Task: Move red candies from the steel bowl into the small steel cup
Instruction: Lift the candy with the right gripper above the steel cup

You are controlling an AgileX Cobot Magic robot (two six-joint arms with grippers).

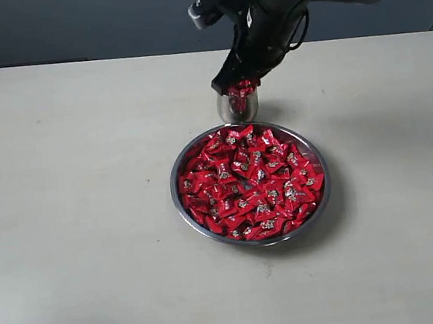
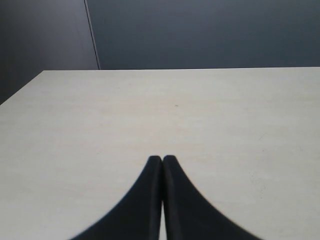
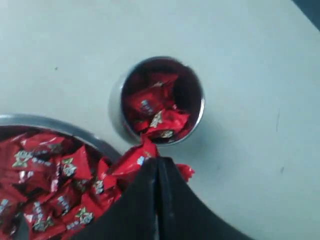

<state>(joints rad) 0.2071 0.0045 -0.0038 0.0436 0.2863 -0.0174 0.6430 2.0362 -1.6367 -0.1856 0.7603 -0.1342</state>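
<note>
Right gripper (image 3: 157, 162), jaws closed on one red candy (image 3: 131, 159), hangs over the small steel cup (image 3: 115, 116) at its rim nearest the steel bowl (image 1: 179, 206); the cup's mouth lies just beyond, toward the table's (image 1: 68, 224) far edge.

Exterior: raised, angled down over table (image 1: 68, 224), bowl (image 1: 176, 201) central. Right wrist: close, straight down on cup (image 3: 116, 107) and bowl rim, shared with exterior. Left wrist: low, along table toward wall (image 2: 200, 30)
</note>
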